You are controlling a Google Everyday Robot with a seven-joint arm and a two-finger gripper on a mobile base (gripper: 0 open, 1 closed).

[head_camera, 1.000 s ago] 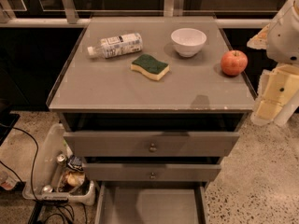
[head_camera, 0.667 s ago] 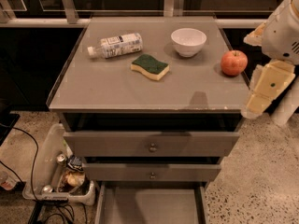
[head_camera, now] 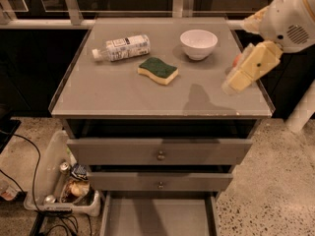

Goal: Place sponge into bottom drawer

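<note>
**On the cabinet top [head_camera: 123,100], the sponge is waiting untouched**

The sponge [head_camera: 158,70] is lying mid-top, green side up. A bottle [head_camera: 122,47] is sitting at its ten o'clock and a bowl [head_camera: 198,43] at two, both near. The gripper [head_camera: 244,75] is hovering at three o'clock, well apart and not holding the sponge; it is fully open. The bottom drawer [head_camera: 157,218] is standing open at six. The risk I'm seeing: a low reach clipping the bowl, or a shallow pinch shoving the sponge toward the bottle.
</note>
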